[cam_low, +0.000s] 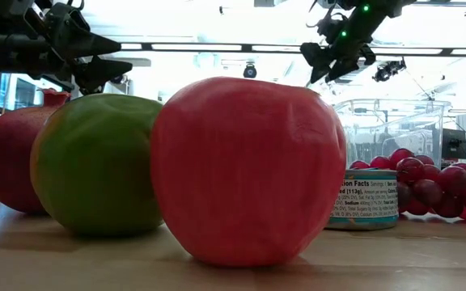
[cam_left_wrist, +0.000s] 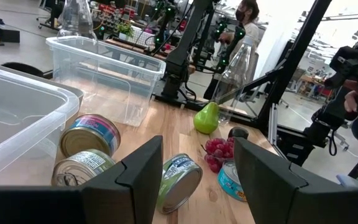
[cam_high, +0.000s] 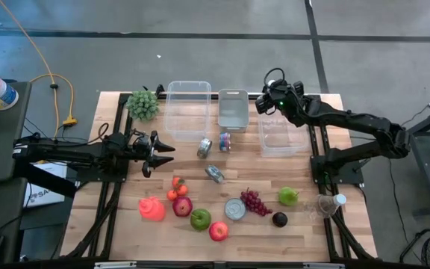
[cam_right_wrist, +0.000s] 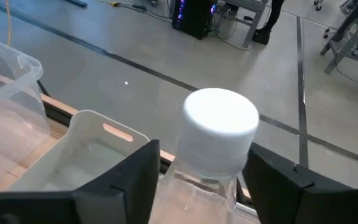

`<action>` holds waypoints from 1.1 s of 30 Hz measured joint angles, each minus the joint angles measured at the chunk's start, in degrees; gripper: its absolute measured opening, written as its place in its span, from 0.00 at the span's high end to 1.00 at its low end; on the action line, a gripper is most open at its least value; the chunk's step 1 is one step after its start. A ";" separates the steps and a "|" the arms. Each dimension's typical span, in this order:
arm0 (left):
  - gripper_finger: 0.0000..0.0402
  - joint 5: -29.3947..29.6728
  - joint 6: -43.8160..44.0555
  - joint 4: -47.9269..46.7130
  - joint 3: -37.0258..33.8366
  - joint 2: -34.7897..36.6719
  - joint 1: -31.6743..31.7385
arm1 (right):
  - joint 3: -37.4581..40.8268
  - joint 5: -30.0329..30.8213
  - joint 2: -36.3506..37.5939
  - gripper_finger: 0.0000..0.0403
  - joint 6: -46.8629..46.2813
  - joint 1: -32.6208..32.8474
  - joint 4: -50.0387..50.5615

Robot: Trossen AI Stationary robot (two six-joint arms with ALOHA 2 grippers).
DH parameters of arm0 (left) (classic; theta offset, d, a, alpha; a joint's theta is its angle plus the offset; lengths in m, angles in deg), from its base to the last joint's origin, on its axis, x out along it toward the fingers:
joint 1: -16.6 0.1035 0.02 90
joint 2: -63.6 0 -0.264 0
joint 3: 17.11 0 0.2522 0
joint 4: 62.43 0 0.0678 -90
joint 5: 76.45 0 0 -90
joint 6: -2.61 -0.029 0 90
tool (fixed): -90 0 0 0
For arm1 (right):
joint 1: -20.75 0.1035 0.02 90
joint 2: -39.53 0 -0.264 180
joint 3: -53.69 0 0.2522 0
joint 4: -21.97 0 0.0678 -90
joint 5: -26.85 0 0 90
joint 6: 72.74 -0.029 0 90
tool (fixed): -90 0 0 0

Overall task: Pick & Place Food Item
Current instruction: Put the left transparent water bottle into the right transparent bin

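Fingers of the right end effector (cam_right_wrist: 197, 180) flank a white-capped bottle (cam_right_wrist: 219, 130); grip uncertain.

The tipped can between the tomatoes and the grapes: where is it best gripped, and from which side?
Probably across the two flat ends of the can, coming straight down from above. It lies on its curved wall, so it could roll if squeezed there. The ends are parallel and close together, and no neighbour crowds it.

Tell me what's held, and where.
Clear bottle sits in the right gripper at its neck, below the cap; grip unconfirmed. Left gripper empty.
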 joint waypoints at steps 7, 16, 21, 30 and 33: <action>0.52 0.00 -0.13 0.00 0.00 0.00 0.00 | 0.00 -0.47 0.00 0.39 0.17 0.31 0.00; 0.52 0.00 -0.11 0.00 0.00 -0.02 0.00 | 0.00 -0.50 0.00 0.35 -1.21 0.28 0.02; 0.52 0.00 -0.10 0.00 0.00 0.00 -0.01 | 0.00 -3.52 -0.02 0.35 0.04 0.28 0.23; 0.52 0.00 -0.07 0.00 0.00 0.00 0.00 | -0.02 -3.99 -0.02 0.36 0.13 0.26 0.23; 0.52 0.00 0.09 0.00 0.00 0.00 0.00 | -0.02 -5.09 -0.02 0.36 1.63 0.26 0.20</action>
